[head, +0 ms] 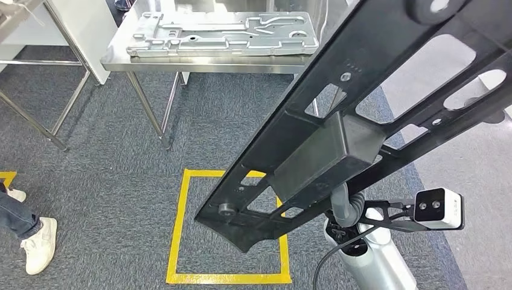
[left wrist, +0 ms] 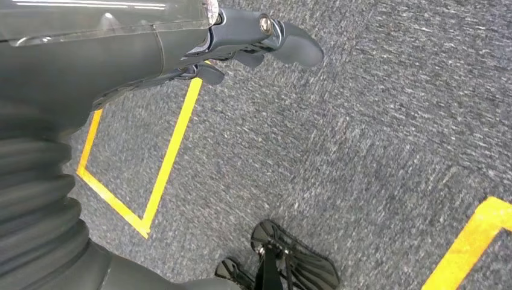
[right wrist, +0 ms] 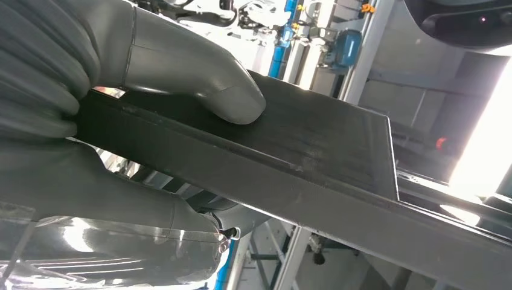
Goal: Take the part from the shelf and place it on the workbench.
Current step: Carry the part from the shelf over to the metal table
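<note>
Grey right hand [right wrist: 121,103] gripping black part [head: 338,139], thumb pressed on its flat face; part tilted, high over yellow square [head: 181,241]. Left hand [left wrist: 253,36] over carpet [left wrist: 362,139], fingers extended, holding nothing. Beyond: workbench [head: 199,62] bearing metal plate [head: 223,33].

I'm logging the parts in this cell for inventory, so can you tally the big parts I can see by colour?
Black: 1, the long black cut-out frame part, gripped by the right hand.
Silver: 1, the flat silver stamped metal panel lying on the steel workbench.
Total: 2 parts.
</note>
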You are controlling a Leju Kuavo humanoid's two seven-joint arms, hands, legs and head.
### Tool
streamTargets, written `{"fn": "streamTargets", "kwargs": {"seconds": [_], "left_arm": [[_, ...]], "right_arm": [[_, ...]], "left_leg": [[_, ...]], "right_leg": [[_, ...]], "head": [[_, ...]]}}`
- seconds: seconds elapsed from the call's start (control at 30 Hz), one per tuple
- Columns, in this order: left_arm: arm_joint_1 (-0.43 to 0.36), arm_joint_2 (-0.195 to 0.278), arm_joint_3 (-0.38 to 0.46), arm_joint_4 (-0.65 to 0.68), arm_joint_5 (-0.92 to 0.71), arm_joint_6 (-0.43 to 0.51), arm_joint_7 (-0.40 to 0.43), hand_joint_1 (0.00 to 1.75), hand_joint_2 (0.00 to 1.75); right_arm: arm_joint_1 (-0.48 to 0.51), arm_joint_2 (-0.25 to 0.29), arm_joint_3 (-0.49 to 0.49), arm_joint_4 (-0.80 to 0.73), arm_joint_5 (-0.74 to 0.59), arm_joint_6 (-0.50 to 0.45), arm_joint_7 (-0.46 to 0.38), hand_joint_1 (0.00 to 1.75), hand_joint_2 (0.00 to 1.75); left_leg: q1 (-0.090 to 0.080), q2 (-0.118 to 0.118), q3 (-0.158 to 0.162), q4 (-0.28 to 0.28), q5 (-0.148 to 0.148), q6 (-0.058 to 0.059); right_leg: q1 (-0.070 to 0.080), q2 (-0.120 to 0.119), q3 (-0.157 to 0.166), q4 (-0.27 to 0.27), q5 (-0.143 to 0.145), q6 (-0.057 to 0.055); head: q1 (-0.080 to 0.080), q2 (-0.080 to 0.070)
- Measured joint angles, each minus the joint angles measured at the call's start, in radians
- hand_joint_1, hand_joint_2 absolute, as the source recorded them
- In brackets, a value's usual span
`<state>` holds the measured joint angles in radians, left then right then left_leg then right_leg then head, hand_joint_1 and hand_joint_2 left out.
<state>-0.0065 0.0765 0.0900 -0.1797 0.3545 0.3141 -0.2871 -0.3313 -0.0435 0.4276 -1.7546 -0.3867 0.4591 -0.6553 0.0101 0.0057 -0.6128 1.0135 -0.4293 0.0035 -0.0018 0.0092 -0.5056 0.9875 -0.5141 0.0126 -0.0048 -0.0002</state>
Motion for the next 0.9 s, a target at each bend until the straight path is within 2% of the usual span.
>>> {"fn": "streamTargets", "kwargs": {"seconds": [0.07,0.1,0.17,0.2,0.23,0.27,0.33,0.37,0.4,0.47,0.53,0.57,0.6,0.67,0.7,0.73,0.77,0.83,0.87,0.9], "left_arm": [[0.0,0.0,0.0,0.0,0.0,0.001,0.0,0.0,1.75],[0.0,0.0,0.0,0.0,0.0,0.001,0.0,0.0,1.75],[0.0,0.0,0.0,0.0,-0.001,0.001,0.0,0.0,1.75],[0.0,0.0,0.0,0.0,-0.002,0.001,-0.001,0.0,1.75],[0.0,0.0,0.0,0.0,-0.003,0.001,-0.001,0.0,1.75],[0.001,0.0,0.0,0.0,-0.004,0.001,-0.002,0.0,1.75],[0.001,-0.001,0.0,0.0,-0.004,0.001,-0.002,0.0,1.75],[0.001,-0.002,0.0,0.0,-0.004,0.001,-0.002,0.0,1.75],[0.001,-0.003,0.0,0.0,-0.004,0.001,-0.003,0.0,1.75],[-0.001,-0.004,0.0,0.0,-0.003,0.001,-0.004,0.0,1.75],[-0.003,-0.005,0.001,0.0,-0.002,0.002,-0.004,0.0,1.75],[-0.004,-0.005,0.001,0.0,-0.002,0.002,-0.004,0.0,1.75],[-0.003,-0.004,0.001,0.0,-0.002,0.002,-0.005,0.0,1.75],[-0.001,-0.003,0.002,0.0,-0.004,0.002,-0.005,0.0,1.75],[0.0,-0.003,0.002,0.0,-0.005,0.002,-0.005,0.0,1.75],[0.002,-0.003,0.002,0.0,-0.005,0.003,-0.005,0.0,1.75],[0.003,-0.002,0.002,0.0,-0.006,0.003,-0.005,0.0,1.75],[0.006,0.0,0.003,0.0,-0.006,0.003,-0.005,0.0,1.75],[0.006,0.001,0.004,0.0,-0.006,0.003,-0.006,0.0,1.75],[0.005,0.001,0.004,0.0,-0.007,0.003,-0.006,0.0,1.75]], "right_arm": [[-0.003,0.0,0.0,-0.002,-0.002,-0.001,0.0,1.75,1.75],[-0.003,0.0,0.0,-0.003,-0.002,-0.002,0.0,1.75,1.75],[0.0,0.0,0.0,-0.003,-0.002,-0.006,-0.001,1.75,1.75],[0.002,0.0,0.0,-0.002,-0.002,-0.008,-0.001,1.75,1.75],[0.004,0.0,0.0,-0.002,-0.002,-0.011,-0.001,1.75,1.75],[0.005,0.0,0.0,-0.002,-0.001,-0.012,-0.002,1.75,1.75],[0.005,0.0,0.001,-0.002,0.001,-0.013,-0.002,1.75,1.75],[0.004,0.0,0.002,-0.003,0.003,-0.014,-0.002,1.75,1.75],[0.004,0.0,0.002,-0.003,0.005,-0.015,-0.002,1.75,1.75],[0.003,0.0,0.004,-0.004,0.008,-0.017,-0.002,1.75,1.75],[0.004,0.0,0.004,-0.006,0.009,-0.019,-0.002,1.75,1.75],[0.003,0.001,0.005,-0.008,0.01,-0.02,-0.002,1.75,1.75],[0.002,0.002,0.006,-0.009,0.01,-0.021,-0.002,1.75,1.75],[0.002,0.002,0.008,-0.01,0.011,-0.026,-0.002,1.75,1.75],[0.004,0.003,0.009,-0.01,0.01,-0.028,-0.002,1.75,1.75],[0.005,0.003,0.009,-0.01,0.01,-0.029,-0.002,1.75,1.75],[0.005,0.003,0.01,-0.01,0.01,-0.03,-0.002,1.75,1.75],[0.006,0.003,0.01,-0.01,0.008,-0.03,-0.002,1.75,1.75],[0.005,0.003,0.01,-0.011,0.008,-0.03,-0.002,1.75,1.75],[0.005,0.003,0.01,-0.011,0.008,-0.03,-0.002,1.75,1.75]], "left_leg": [[0.002,0.0,0.009,-0.007,-0.004,0.012],[0.003,0.0,0.014,-0.009,-0.007,0.017],[0.002,0.0,0.019,-0.009,-0.015,0.024],[0.001,0.0,0.022,-0.009,-0.019,0.025],[0.0,-0.001,0.028,-0.009,-0.024,0.025],[-0.001,-0.002,0.037,-0.008,-0.029,0.024],[-0.003,-0.004,0.055,-0.009,-0.042,0.021],[-0.005,-0.004,0.062,-0.008,-0.049,0.017],[-0.007,-0.005,0.065,-0.008,-0.053,0.013],[-0.007,-0.004,0.068,-0.01,-0.06,0.003],[-0.007,-0.002,0.071,-0.006,-0.069,-0.007],[-0.007,-0.002,0.064,0.016,-0.082,-0.012],[-0.006,-0.003,0.044,0.061,-0.102,-0.016],[-0.002,-0.003,-0.03,0.196,-0.152,-0.023],[0.001,-0.003,-0.068,0.252,-0.164,-0.027],[0.003,-0.003,-0.091,0.276,-0.156,-0.03],[0.005,-0.003,-0.094,0.26,-0.129,-0.031],[0.008,-0.003,-0.05,0.133,-0.041,-0.03],[0.006,-0.003,-0.022,0.068,-0.014,-0.027],[0.005,-0.003,-0.001,0.024,-0.001,-0.022]], "right_leg": [[-0.002,-0.002,-0.018,0.043,-0.024,0.011],[-0.004,-0.002,-0.047,0.097,-0.047,0.015],[-0.005,-0.003,-0.136,0.243,-0.094,0.02],[-0.005,-0.003,-0.174,0.294,-0.1,0.021],[-0.005,-0.003,-0.195,0.309,-0.085,0.02],[-0.005,-0.003,-0.194,0.28,-0.049,0.017],[0.0,-0.004,-0.148,0.145,0.044,0.003],[0.003,-0.005,-0.123,0.08,0.074,-0.005],[0.007,-0.007,-0.108,0.039,0.086,-0.011],[0.01,-0.008,-0.1,0.017,0.08,-0.018],[0.004,-0.006,-0.089,0.006,0.079,-0.026],[0.001,-0.006,-0.08,-0.001,0.078,-0.03],[-0.003,-0.007,-0.071,-0.007,0.076,-0.034],[-0.002,-0.008,-0.058,-0.008,0.067,-0.038],[-0.002,-0.008,-0.053,-0.008,0.061,-0.038],[-0.002,-0.007,-0.046,-0.007,0.054,-0.037],[-0.002,-0.006,-0.038,-0.006,0.047,-0.036],[-0.003,-0.005,-0.018,-0.004,0.03,-0.03],[-0.002,-0.004,-0.01,-0.002,0.021,-0.024],[-0.001,-0.004,-0.005,-0.002,0.014,-0.018]], "head": [[0.002,0.0],[0.002,0.0],[0.003,0.0],[0.003,0.0],[0.003,0.0],[0.003,0.0],[0.003,0.0],[0.002,0.0],[0.001,0.0],[0.0,0.0],[0.0,0.0],[-0.002,0.0],[-0.003,0.0],[-0.005,0.0],[-0.004,0.0],[-0.004,0.0],[-0.005,0.0],[-0.005,0.0],[-0.005,0.0],[-0.004,0.0]]}}
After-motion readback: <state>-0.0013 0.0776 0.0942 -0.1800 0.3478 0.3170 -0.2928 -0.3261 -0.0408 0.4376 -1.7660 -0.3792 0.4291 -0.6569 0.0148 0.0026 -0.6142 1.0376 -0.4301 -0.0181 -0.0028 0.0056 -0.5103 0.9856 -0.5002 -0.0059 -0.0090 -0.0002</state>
